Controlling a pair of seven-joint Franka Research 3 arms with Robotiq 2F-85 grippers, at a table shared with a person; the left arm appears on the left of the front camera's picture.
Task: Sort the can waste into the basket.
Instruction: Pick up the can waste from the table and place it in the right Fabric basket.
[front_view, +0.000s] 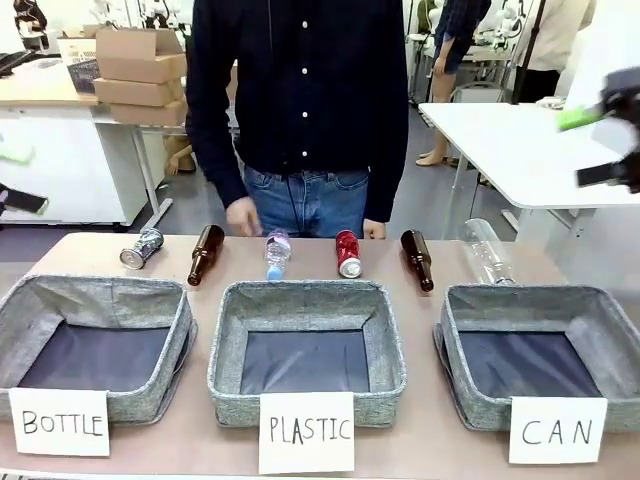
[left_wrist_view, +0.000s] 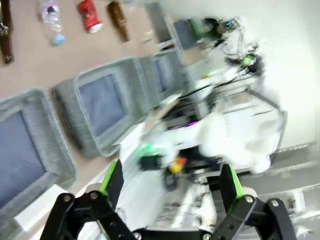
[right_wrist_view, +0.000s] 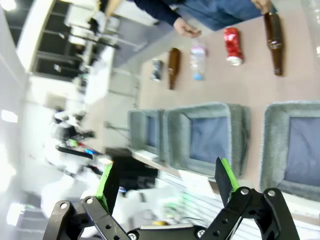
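A bright red can (front_view: 347, 253) lies on its side at the table's far middle. A dark silvery can (front_view: 141, 248) lies at the far left. The grey basket (front_view: 530, 297) labelled "CAN" stands at the front right with nothing in it. My right gripper (front_view: 605, 140) hangs high at the right edge, far above the table. My left gripper (front_view: 18, 178) shows at the left edge, also high up. In the right wrist view the open gripper (right_wrist_view: 167, 182) looks down on the red can (right_wrist_view: 232, 46), the dark can (right_wrist_view: 156, 70) and the basket (right_wrist_view: 272, 145). The left wrist view shows its open gripper (left_wrist_view: 172, 182), the red can (left_wrist_view: 90, 15) and, blurred, the basket (left_wrist_view: 150, 65).
Baskets labelled "BOTTLE" (front_view: 95, 292) and "PLASTIC" (front_view: 305, 293) stand left and middle. Two brown bottles (front_view: 206, 254) (front_view: 417, 258) and two clear plastic bottles (front_view: 277, 252) (front_view: 487, 250) lie in the far row. A person stands behind the table, one hand (front_view: 242, 215) near its far edge.
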